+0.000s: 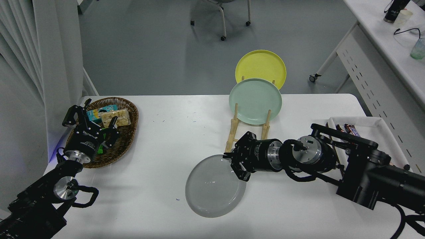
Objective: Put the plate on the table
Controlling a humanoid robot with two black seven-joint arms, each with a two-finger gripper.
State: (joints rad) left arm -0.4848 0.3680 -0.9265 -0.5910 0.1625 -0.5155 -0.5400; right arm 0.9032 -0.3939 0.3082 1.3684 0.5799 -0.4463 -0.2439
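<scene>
The light grey plate (pixel 212 187) is low over the white table (pixel 172 113) at front centre, nearly flat; I cannot tell if its underside touches. My right gripper (pixel 228 158) reaches in from the right, slanting down, and is shut on the plate's upper right rim. My left gripper (pixel 91 121) is parked at the lower left by the basket, open and empty.
A wooden rack (pixel 232 132) just behind the right gripper holds a mint green plate (pixel 255 101), with a yellow plate (pixel 260 68) behind it. A wicker basket (pixel 127 132) of snacks stands at the left. A white tray (pixel 368 122) with chocolate bars is at the right.
</scene>
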